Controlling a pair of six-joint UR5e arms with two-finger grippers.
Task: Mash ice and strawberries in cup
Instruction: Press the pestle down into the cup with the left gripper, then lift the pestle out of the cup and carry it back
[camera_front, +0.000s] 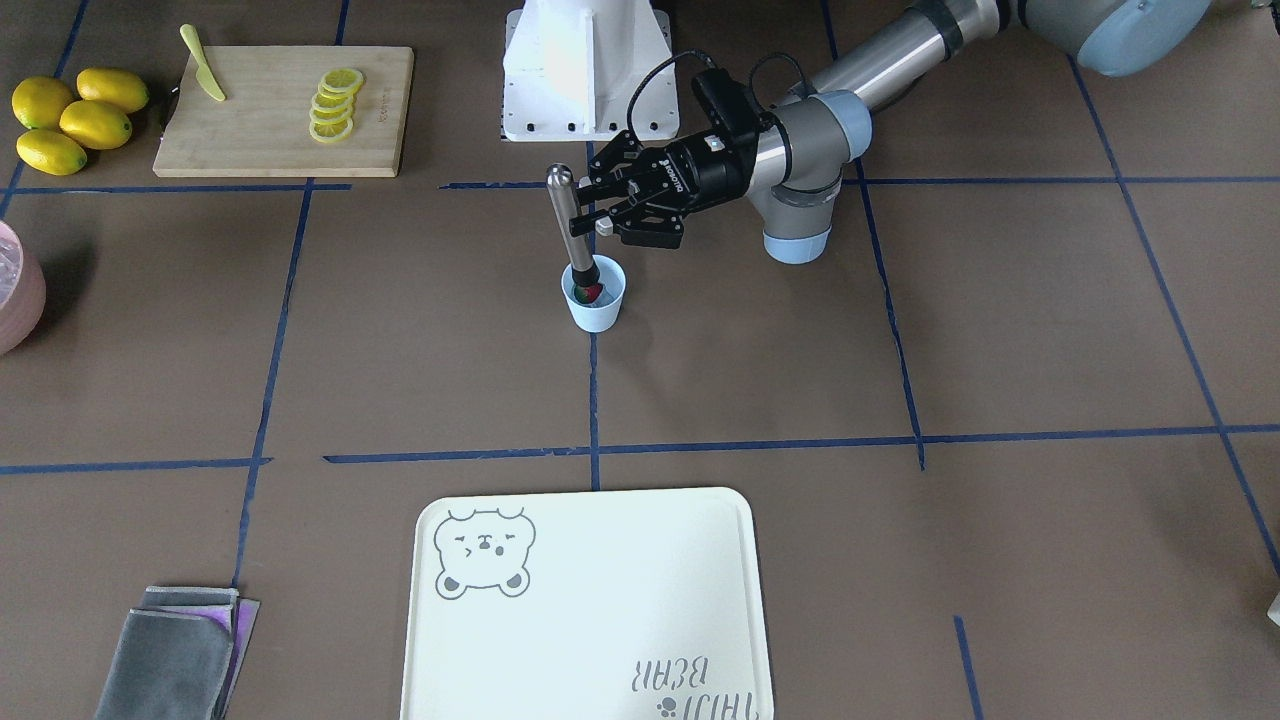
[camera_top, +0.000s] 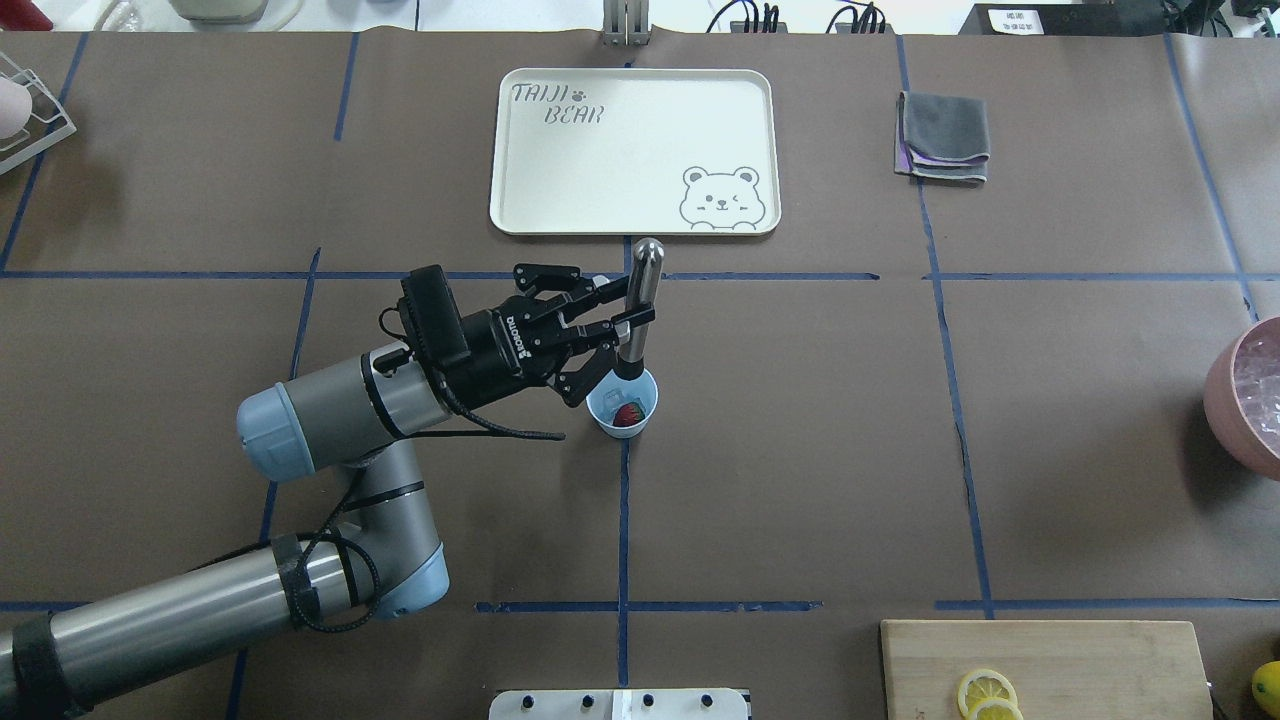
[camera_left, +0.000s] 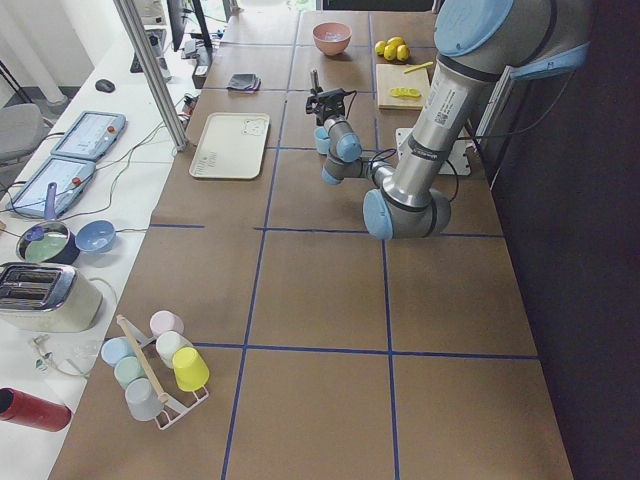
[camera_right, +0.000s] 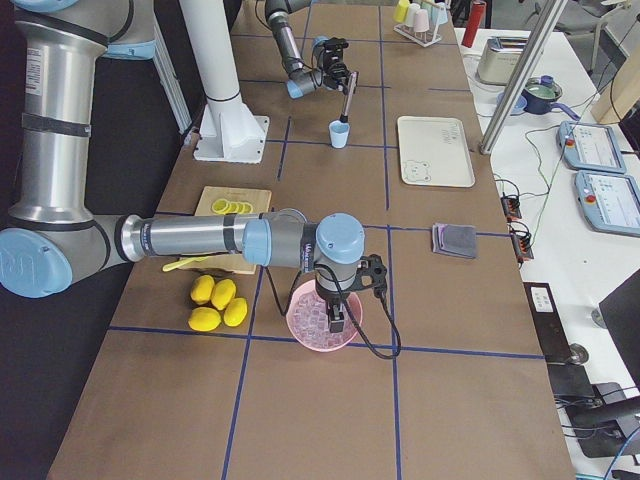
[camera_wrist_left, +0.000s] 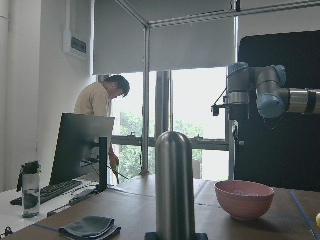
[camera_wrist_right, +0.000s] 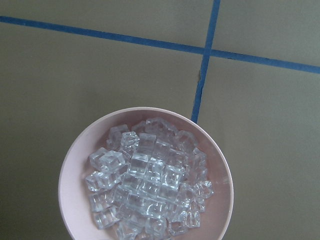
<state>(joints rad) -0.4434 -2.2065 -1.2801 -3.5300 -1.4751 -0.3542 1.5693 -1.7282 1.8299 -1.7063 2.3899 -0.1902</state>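
Note:
A pale blue cup (camera_top: 625, 428) stands mid-table with a red strawberry (camera_top: 628, 415) inside and what looks like one clear ice cube (camera_top: 608, 397) beside it. My left gripper (camera_top: 628, 312) is shut on a steel muddler (camera_front: 568, 225) that stands upright, its dark lower end just above the cup (camera_front: 597, 310). More ice (camera_wrist_right: 150, 185) fills a pink bowl (camera_wrist_right: 70, 170) at the table's right end. My right gripper (camera_right: 335, 320) hangs directly over that bowl (camera_right: 300, 325); I cannot tell whether it is open or shut.
A white bear tray (camera_top: 630, 150) lies beyond the cup, with a folded grey cloth (camera_top: 945, 135) to its right. A cutting board (camera_front: 280, 140) carries lemon slices and a yellow knife (camera_front: 203, 75). Whole lemons (camera_front: 75, 120) sit beside it. A person (camera_wrist_left: 100, 100) stands by the window.

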